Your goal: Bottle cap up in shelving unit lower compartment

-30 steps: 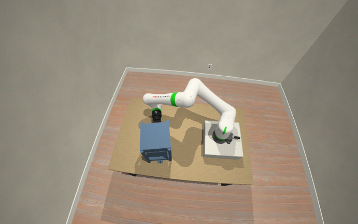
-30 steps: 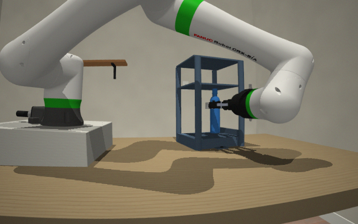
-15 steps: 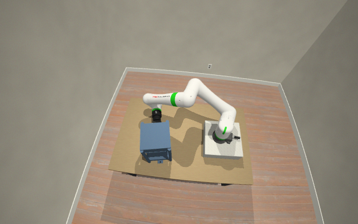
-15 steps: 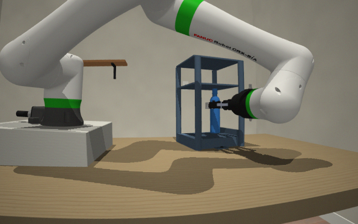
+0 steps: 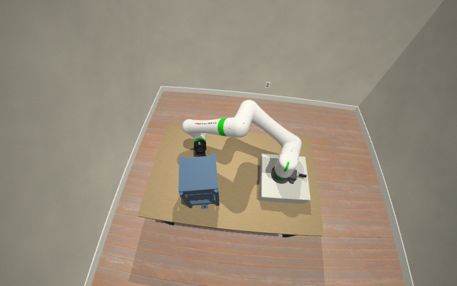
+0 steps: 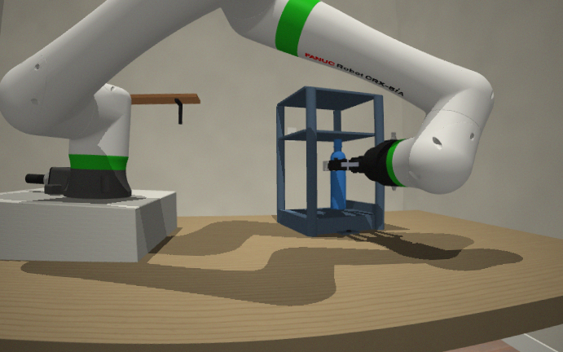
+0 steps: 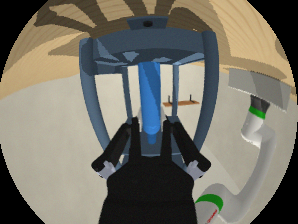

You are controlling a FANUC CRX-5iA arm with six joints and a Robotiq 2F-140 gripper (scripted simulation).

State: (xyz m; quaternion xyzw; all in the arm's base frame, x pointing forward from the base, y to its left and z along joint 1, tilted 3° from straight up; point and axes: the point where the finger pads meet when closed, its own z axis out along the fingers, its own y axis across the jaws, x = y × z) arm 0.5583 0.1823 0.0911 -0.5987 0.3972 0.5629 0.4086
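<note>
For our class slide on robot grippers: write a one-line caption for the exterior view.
Gripper holds the blue bottle upright inside the shelf unit's lower compartment.

Plain grey-beige walls (image 5: 81, 53) meet at a corner on the right of the top view. Floor (image 5: 222, 259) is reddish-brown wood planks, edged by a pale baseboard (image 5: 126, 170). Small white wall outlet (image 5: 267, 84) just above the baseboard on the far wall. Tan wooden table (image 5: 244, 213) sits on the floor, dark feet visible under its near edge. Brown wall shelf (image 6: 164, 99) on a black bracket (image 6: 179, 112) in the exterior view. Light casts soft, dark shadows across the table top.
</note>
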